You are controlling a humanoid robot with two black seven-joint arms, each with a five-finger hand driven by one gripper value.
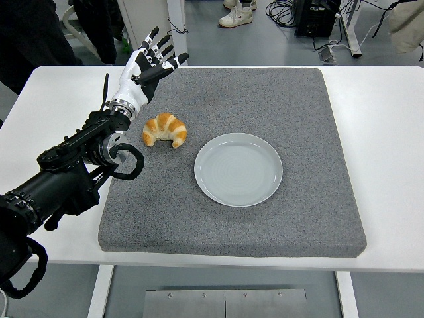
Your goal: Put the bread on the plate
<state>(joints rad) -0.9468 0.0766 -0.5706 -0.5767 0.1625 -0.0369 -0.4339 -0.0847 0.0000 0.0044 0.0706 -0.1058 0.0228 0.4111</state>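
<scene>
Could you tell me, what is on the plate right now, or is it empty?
Empty. The plate shows only its bare pale surface; the croissant lies on the grey mat to its left, apart from it.

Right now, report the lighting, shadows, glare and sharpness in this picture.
Head view: even, diffuse overhead light. The croissant and plate cast only faint, soft shadows on the grey mat. The plate shows a mild sheen, no harsh glare. The white table is bright but not blown out. Focus is sharp across the scene, and the raised left hand shows no motion blur.
</scene>
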